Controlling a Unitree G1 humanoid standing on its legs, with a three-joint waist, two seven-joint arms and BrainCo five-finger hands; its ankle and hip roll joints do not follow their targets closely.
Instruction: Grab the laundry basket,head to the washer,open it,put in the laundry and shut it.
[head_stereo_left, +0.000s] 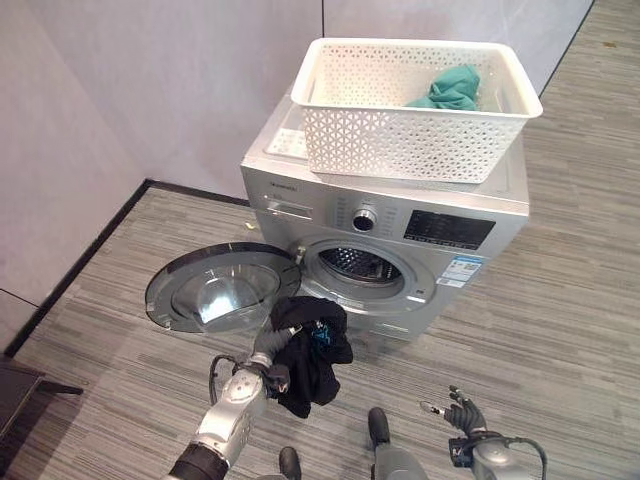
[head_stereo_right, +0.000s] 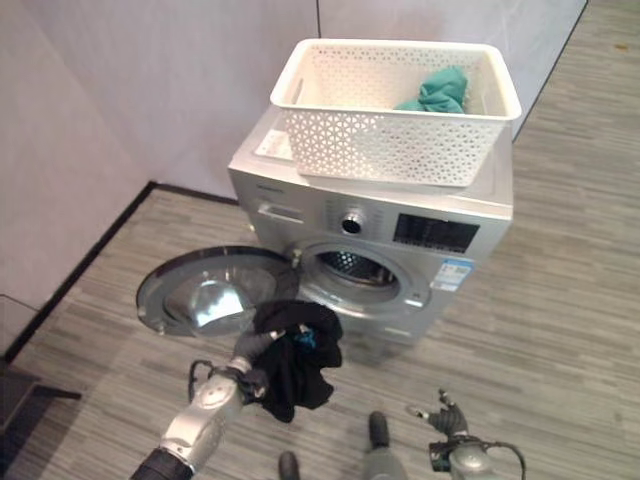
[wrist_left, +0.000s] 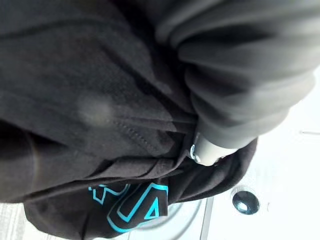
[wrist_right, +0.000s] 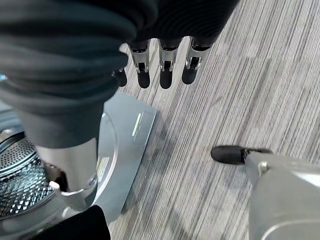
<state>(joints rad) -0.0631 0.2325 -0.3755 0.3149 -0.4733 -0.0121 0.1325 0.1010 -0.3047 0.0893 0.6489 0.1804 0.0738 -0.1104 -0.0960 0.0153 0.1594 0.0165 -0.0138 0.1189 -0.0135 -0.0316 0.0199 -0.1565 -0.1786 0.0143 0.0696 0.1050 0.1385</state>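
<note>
Holding a black garment (head_stereo_left: 312, 352) bunched in its fingers, the left hand (head_stereo_left: 272, 352) hung below the washer (head_stereo_left: 385, 235) opening; trailing cloth could snag the rim. The right hand (head_stereo_left: 462, 415) was relaxed, fingers apart.

A silver washer (head_stereo_right: 375, 235) stands against the far wall, its round door (head_stereo_right: 212, 292) swung open to the left and its drum opening facing the near side. On top of it sits a white basket (head_stereo_right: 390, 112) with a teal cloth (head_stereo_right: 435, 90) in its far right corner. Just in front of the opening, the left hand (head_stereo_right: 252, 350) is wrapped in a black garment (head_stereo_right: 295, 360) that hangs from it, and the right hand (head_stereo_right: 440, 412) hovers low at the near right with its fingers spread.
</note>
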